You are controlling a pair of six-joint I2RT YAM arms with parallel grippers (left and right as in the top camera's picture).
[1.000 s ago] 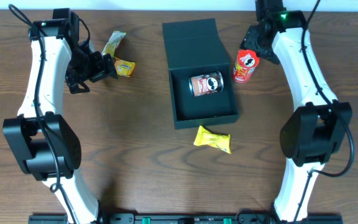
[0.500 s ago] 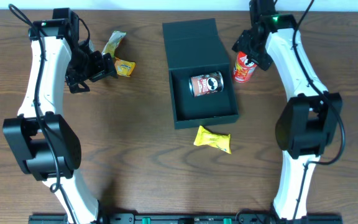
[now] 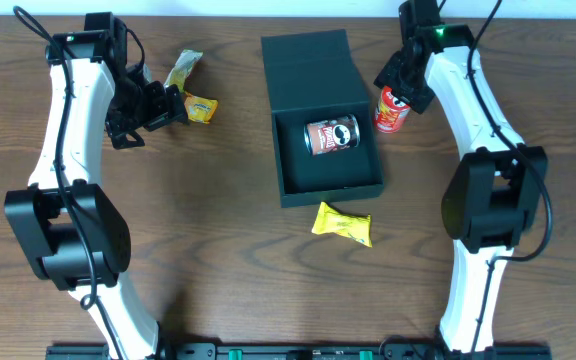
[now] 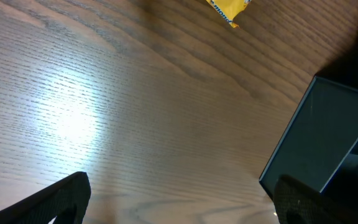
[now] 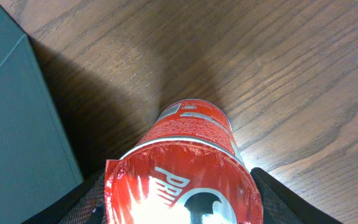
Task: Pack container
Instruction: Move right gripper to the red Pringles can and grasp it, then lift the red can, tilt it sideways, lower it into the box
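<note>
Brown wood-grain table (image 3: 218, 270) beneath teal container (image 3: 306, 70)

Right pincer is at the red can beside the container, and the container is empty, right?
Not empty: the overhead view shows the container holding a brown can lying on its side. The rest stands: the right pincer is at the red can beside the container.

Legible only in part: white letters "PRI" on the foil lid (image 5: 179, 186) of the red cylindrical snack can (image 5: 194, 121); other print too small.
</note>
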